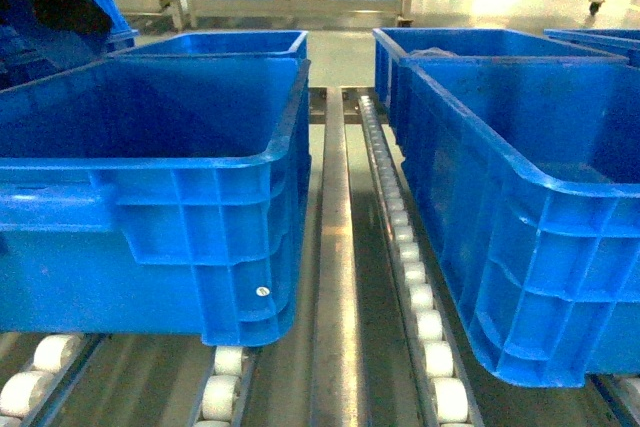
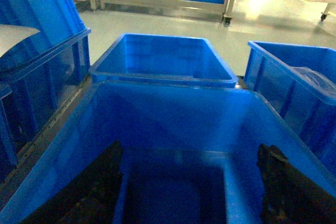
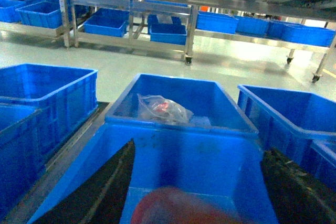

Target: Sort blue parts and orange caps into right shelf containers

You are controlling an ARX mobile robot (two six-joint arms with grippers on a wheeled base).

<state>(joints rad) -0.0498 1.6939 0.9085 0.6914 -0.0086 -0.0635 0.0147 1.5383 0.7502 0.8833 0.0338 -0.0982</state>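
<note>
In the left wrist view my left gripper (image 2: pixel 191 148) hangs open over a deep blue container (image 2: pixel 157 85), and a dark blue part shows low between the fingers. The right wrist view has my right gripper (image 3: pixel 199 148) open above another blue container (image 3: pixel 181 129). A blurred orange-red round shape, probably an orange cap (image 3: pixel 178 208), sits low between those fingers, touching neither; whether it lies in the container I cannot tell. From the head camera the two near containers (image 1: pixel 200 162) (image 1: pixel 500 147) show, and of my grippers only the left.
A farther crate (image 3: pixel 231 124) holds a clear plastic bag (image 3: pixel 163 109) with something red in it. More blue crates flank both sides. White rollers (image 1: pixel 425 292) and a steel rail (image 1: pixel 335 247) run between the near crates. Wheeled racks of crates (image 3: pixel 157 27) stand across the floor.
</note>
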